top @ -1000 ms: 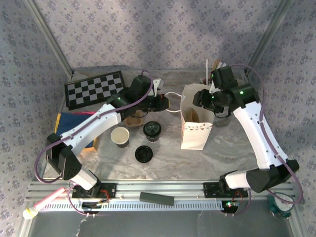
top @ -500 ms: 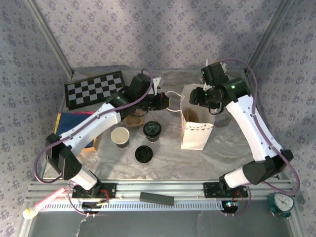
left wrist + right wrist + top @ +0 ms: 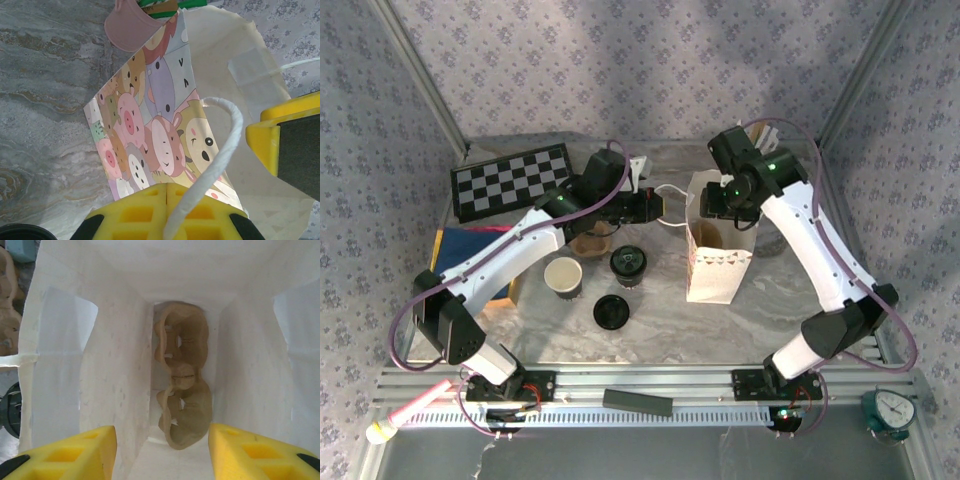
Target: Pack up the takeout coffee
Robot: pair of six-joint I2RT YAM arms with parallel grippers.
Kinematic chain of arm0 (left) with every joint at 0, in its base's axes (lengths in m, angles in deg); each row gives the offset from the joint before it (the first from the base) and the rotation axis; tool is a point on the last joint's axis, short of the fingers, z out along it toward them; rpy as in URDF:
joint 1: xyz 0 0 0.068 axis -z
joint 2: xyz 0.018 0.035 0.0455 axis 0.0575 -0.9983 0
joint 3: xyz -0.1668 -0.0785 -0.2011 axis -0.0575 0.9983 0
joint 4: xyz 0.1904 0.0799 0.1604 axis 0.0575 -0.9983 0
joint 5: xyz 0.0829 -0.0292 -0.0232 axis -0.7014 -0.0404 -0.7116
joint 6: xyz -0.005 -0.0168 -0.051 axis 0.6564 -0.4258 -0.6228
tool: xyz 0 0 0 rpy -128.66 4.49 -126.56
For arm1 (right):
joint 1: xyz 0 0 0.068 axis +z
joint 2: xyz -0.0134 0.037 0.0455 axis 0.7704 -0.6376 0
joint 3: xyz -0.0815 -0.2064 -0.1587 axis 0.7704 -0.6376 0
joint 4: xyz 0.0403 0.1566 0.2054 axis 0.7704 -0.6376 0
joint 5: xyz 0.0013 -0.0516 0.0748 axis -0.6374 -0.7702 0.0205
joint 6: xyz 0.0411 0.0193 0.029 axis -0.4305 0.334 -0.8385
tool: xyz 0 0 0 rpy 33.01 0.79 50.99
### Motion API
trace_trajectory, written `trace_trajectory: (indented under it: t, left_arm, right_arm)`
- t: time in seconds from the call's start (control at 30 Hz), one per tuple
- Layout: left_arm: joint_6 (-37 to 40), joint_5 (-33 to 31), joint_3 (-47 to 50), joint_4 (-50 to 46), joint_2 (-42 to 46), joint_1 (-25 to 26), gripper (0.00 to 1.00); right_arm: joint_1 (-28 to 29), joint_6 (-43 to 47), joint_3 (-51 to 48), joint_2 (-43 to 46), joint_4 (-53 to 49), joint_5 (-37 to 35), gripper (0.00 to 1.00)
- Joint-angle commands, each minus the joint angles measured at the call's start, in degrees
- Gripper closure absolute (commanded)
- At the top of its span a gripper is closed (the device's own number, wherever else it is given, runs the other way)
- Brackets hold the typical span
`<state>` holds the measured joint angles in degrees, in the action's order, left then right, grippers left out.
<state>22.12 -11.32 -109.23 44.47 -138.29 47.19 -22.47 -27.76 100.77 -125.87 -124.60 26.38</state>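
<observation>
White paper makes up the bag [image 3: 717,268], which stands open on the marble table [image 3: 780,300], with cartoon animals printed on one side. The left gripper [image 3: 656,208] is clenched on the bag's cord handle [image 3: 232,118]. The cord runs up between its two yellow pads [image 3: 135,210], which press together. The right gripper [image 3: 725,205] hangs over the bag's mouth with its jaws apart and nothing between them. Seen from that wrist, a brown pulp cup carrier [image 3: 182,390] lies on the floor of the bag. The takeout coffee [image 3: 628,265], black lid on, stands on the table outside the bag, just to its left. Near it are a lidless cup [image 3: 563,276] with a white inside and a loose black lid [image 3: 610,311] lying flat.
</observation>
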Motion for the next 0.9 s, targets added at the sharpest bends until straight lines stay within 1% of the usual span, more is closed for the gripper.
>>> trace_trajectory:
  t: [0.0, 0.13, 0.87]
  left_arm:
    - [0.55, 0.93, -1.41, 0.75, -0.20, 0.34, 1.00]
    - [0.57, 1.06, -1.32, 0.86, -0.14, 0.41, 1.00]
    - [0.30, 1.06, -0.97, 1.02, 0.18, 0.43, 1.00]
  right_arm:
    - [0.77, 0.78, 1.91, -0.79, -3.59, -2.54, 0.49]
    - [1.14, 0.78, 2.01, -1.16, -4.26, -3.06, 0.50]
    - [2.39, 0.26, 1.58, -2.08, -5.60, -4.57, 0.52]
